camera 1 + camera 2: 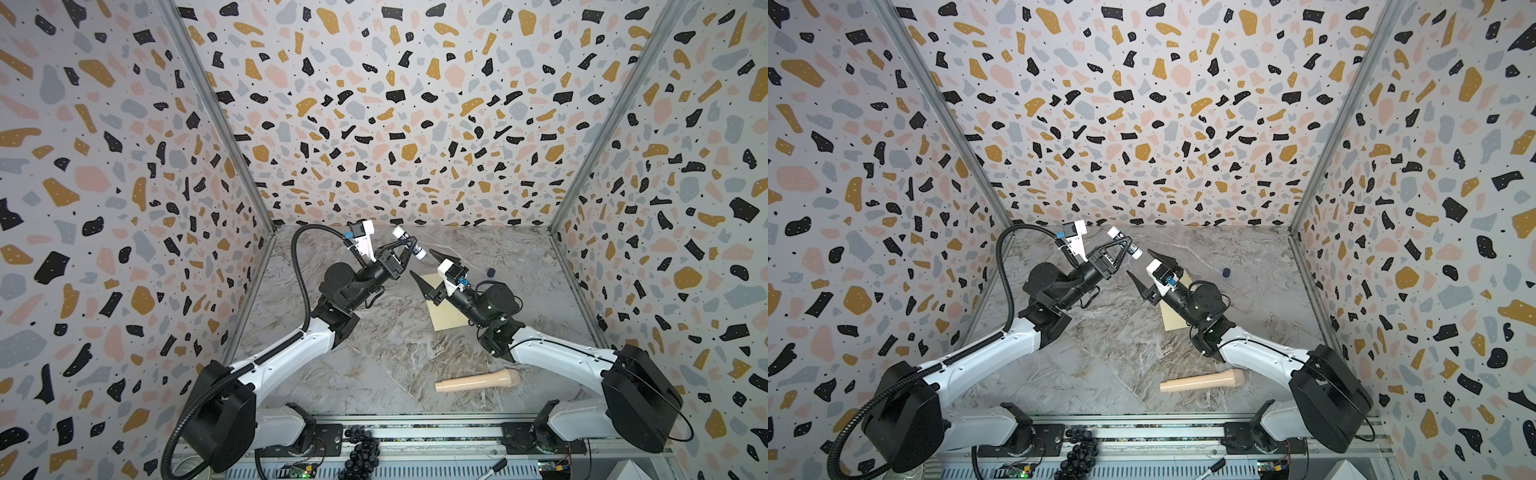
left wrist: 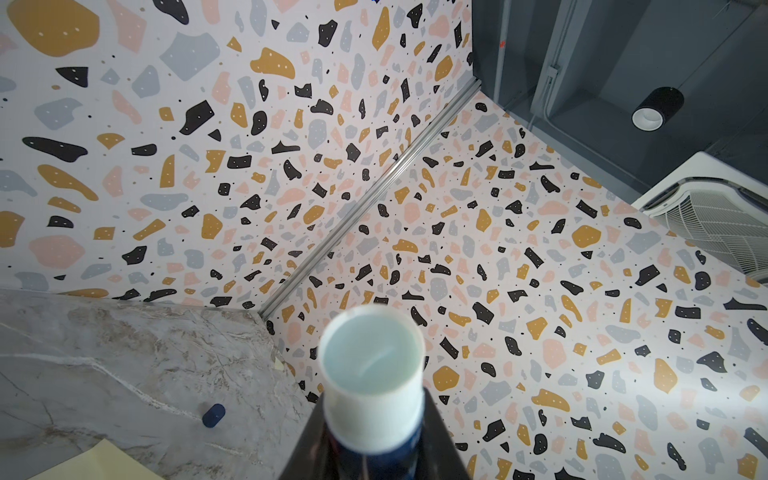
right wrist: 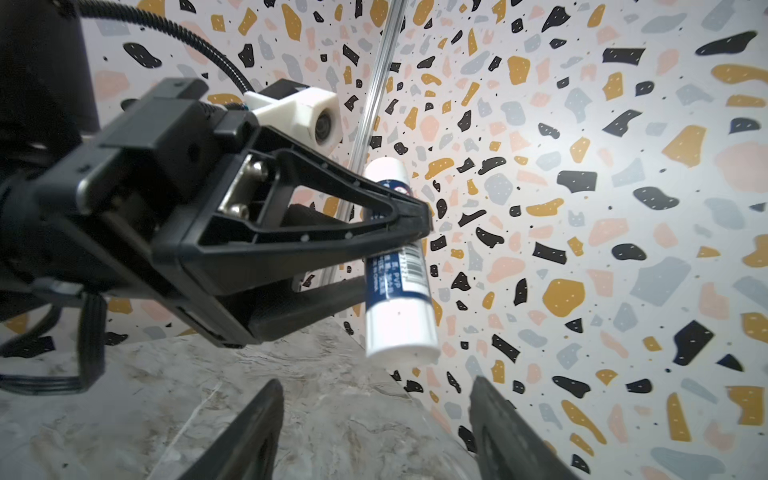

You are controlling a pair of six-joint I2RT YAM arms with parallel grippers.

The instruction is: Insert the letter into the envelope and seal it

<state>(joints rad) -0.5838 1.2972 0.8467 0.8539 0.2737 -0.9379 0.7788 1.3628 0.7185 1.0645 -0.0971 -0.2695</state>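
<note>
**Mara:** How does the left arm stand?

**Jon:** It rises from its base at the front left, bends at the elbow, and carries its wrist high over the back of the marble table (image 1: 374,353). The left gripper (image 1: 409,246) points towards the middle, and its fingers are clamped across a glue stick (image 1: 400,234), gripping the blue label.

**Mara:** Is the stick touching the table?

**Jon:** No. In the right wrist view the glue stick (image 3: 401,320) hangs in the air in front of the patterned wall, crosswise between the fingers and slightly tilted. In the left wrist view its near end (image 2: 372,353) shows pale glue inside a white rim.

**Mara:** And the right arm?

**Jon:** It reaches in from the front right, with the forearm low and the wrist turned towards the stick. The right gripper (image 1: 421,262) has its jaws wide apart and holds nothing. Its two fingers frame the stick's lower end, close to it but not touching.

**Mara:** Where is the envelope?

**Jon:** The envelope (image 1: 446,320) lies flat on the table, right of centre. The right wrist is over it and hides part of it, and both top views show it so.

**Mara:** Anything else?

**Jon:** A small blue cap (image 1: 491,272) lies on the table near the back right, apart from the envelope. A beige wooden tool (image 1: 478,381) lies on its side near the front.
</note>
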